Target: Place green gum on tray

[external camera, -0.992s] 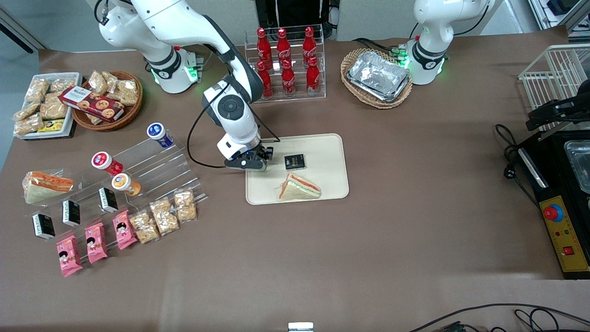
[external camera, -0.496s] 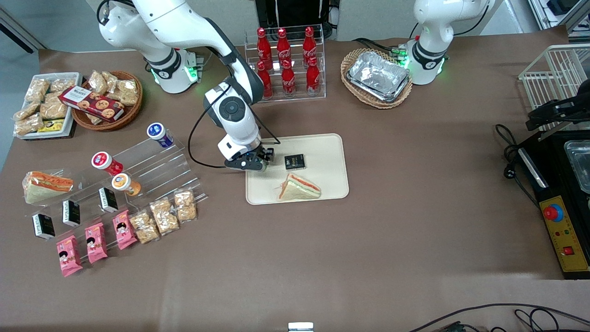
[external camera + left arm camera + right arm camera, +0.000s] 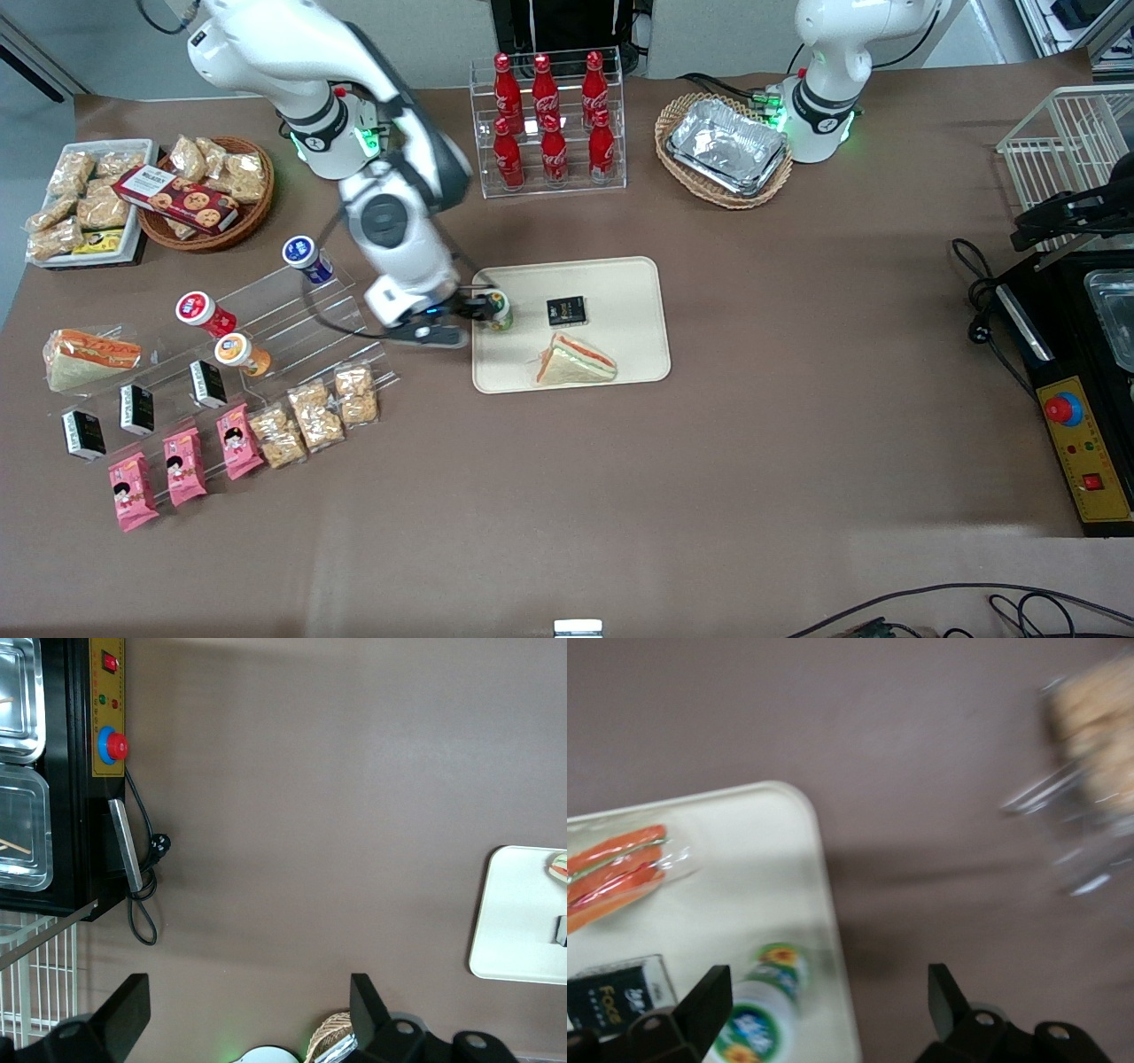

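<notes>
Gum [image 3: 499,309] stands on tray [image 3: 620,279], end effector [image 3: 461,310] beside.

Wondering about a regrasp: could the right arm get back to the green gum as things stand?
Probably yes. The green gum stands upright on the tray near its edge, with the open end effector right beside it and nothing between them.

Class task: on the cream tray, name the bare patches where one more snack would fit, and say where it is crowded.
Bare: the tray end toward the parked arm, past the black packet and sandwich. Crowded: the working arm's end, with the green gum and open gripper.
</notes>
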Tool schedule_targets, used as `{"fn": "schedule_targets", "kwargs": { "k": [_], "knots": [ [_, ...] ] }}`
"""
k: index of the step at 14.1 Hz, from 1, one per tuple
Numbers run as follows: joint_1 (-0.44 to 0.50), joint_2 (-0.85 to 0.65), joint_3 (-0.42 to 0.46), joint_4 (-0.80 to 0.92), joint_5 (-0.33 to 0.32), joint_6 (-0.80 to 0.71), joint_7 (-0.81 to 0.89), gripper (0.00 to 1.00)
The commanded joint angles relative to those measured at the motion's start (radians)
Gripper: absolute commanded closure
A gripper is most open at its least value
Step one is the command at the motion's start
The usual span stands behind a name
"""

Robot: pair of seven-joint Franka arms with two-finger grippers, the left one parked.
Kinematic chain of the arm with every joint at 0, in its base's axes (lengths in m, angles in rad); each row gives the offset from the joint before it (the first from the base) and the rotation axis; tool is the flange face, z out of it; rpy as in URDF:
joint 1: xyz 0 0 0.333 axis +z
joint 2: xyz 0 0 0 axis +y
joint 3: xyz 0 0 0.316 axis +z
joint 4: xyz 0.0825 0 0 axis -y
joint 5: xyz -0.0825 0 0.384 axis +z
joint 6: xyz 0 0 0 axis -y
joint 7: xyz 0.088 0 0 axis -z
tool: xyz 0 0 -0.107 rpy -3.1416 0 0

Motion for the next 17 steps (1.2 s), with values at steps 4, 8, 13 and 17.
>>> {"fn": "schedule_targets", "kwargs": {
  "k": [4,8,13,17],
  "knots": [
    [-0.31,-0.26,0.005,0.019,-0.003,-0.334,-0.367,0.01],
    [-0.455,-0.274,0.005,0.241,-0.005,-0.638,-0.495,0.01],
    [-0.518,-0.215,0.003,0.509,-0.047,-0.868,-0.521,0.01],
    [-0.518,-0.209,0.003,0.55,-0.052,-0.89,-0.509,0.01]
  ]
}}
